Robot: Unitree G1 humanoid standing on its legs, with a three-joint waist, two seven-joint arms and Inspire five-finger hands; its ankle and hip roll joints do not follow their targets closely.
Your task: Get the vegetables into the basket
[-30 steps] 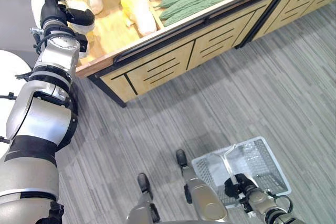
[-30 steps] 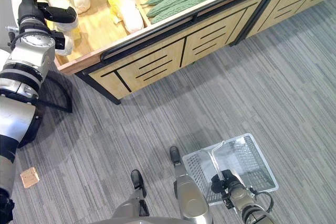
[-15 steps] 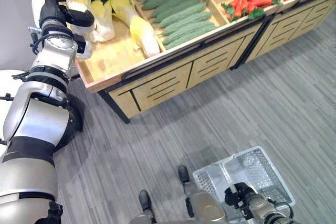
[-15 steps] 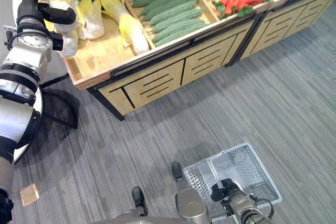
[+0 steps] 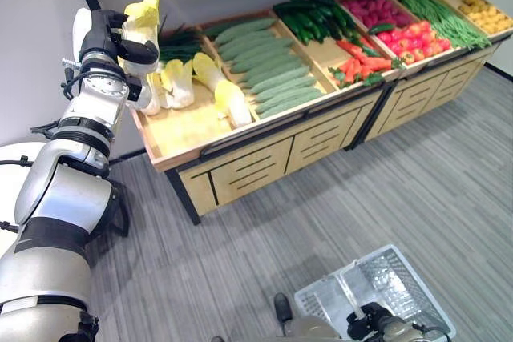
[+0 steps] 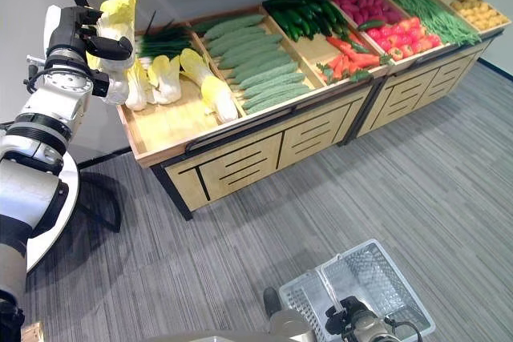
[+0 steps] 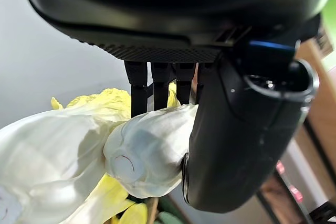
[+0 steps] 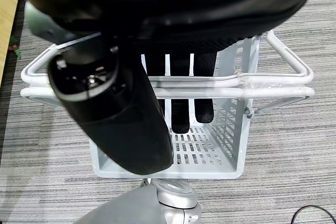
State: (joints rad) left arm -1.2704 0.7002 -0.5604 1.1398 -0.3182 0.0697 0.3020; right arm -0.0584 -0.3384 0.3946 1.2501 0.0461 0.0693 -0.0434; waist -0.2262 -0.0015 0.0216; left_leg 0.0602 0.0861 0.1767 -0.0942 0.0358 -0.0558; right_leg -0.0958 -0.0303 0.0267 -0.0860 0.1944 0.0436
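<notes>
My left hand (image 5: 112, 34) is raised over the left end of the wooden vegetable stand (image 5: 256, 162). It is shut on a yellow-white cabbage (image 5: 143, 14) and holds it upright. In the left wrist view the fingers and thumb curl round the cabbage's pale base (image 7: 142, 150). Three more cabbages (image 5: 228, 98) lie in the stand's left bin. The white wire basket (image 5: 393, 274) hangs low at the bottom right and is empty. My right hand (image 5: 370, 327) is shut on its handle (image 8: 262, 85).
The stand's bins hold long green gourds (image 5: 268, 78), dark cucumbers (image 5: 309, 18), carrots (image 5: 361, 66), tomatoes (image 5: 409, 38) and green beans (image 5: 437, 14). Grey floor (image 5: 361, 190) lies between the stand and the basket. A white round table (image 6: 48, 230) is at the left.
The camera has tilted up, so the whole stand has come into view. The left hand keeps the cabbage and stands higher above the stand's left end. The right hand still holds the basket.
</notes>
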